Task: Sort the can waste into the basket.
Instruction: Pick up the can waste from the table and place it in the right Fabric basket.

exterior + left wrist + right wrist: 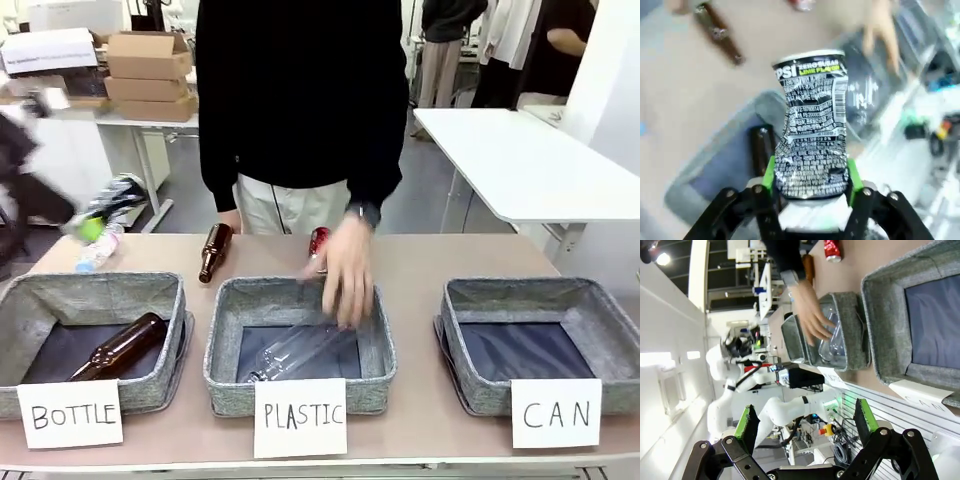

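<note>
Left gripper (810, 182): clenched on the dark can (812, 132), green pads pressed to its dented sides, can upright between the fingers with its rim away from the wrist; in the front view this arm is a blur at the far left, raised over the far left corner of the table (420, 260). Right gripper (805, 422): fingers spread wide, nothing between them, held off the near edge of the table beside the CAN basket (540, 345). CAN basket: near right, dark lining bare, no can inside yet. Red can (318, 240): lying on the table at the far middle, just behind the person's hand (348, 272). Person's hand: reaching into the PLASTIC basket (300, 345) at the near middle, over a clear bottle (295, 352). BOTTLE basket (95, 340): near left, one brown bottle (120, 348) inside; a second brown bottle (214, 252) lies on the table behind it. Step in hand, by judgement: first can grasped and lifted, carry not yet made. Next move calls for a long carry rightward across the whole table, clearing the person's hand over the middle basket, then a release above the CAN basket; the red can remains to be fetched after.
</note>
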